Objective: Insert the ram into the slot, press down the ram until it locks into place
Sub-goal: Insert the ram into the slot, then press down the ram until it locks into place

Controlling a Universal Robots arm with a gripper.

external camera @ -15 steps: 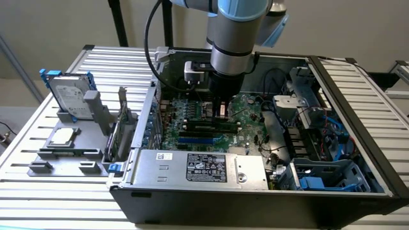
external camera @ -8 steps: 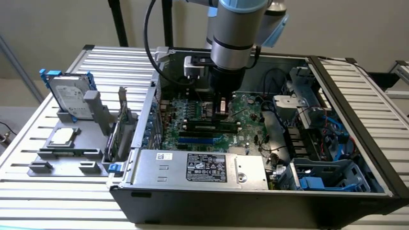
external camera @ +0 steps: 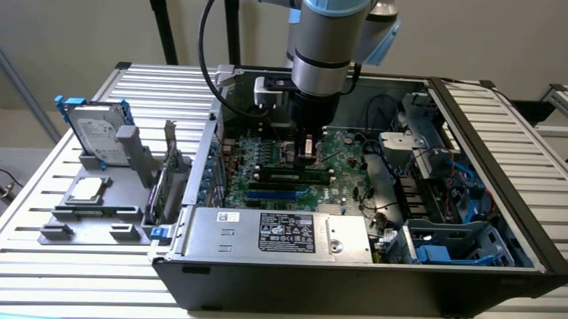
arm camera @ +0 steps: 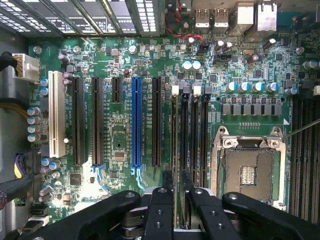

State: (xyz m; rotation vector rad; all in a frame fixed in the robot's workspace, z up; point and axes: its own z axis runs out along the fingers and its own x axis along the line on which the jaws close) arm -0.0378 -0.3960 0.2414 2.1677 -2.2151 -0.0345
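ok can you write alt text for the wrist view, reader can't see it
Looking straight down on a green motherboard, the gripper hangs over a bank of long black memory slots, its two fingers straddling a thin upright ram stick in one of them. A blue expansion socket lies to one side and an empty CPU socket to the other.

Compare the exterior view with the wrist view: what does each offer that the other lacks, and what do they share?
Exterior view's own: the robot arm, the computer case's outer wall, the labelled power supply, and a hard drive standing on a grey fixture at the exterior view's left.
Wrist view's own: a close look at the white socket and the bare processor socket.
Shared: the green motherboard, its black memory slots, and the claw, nearly closed just above those slots.
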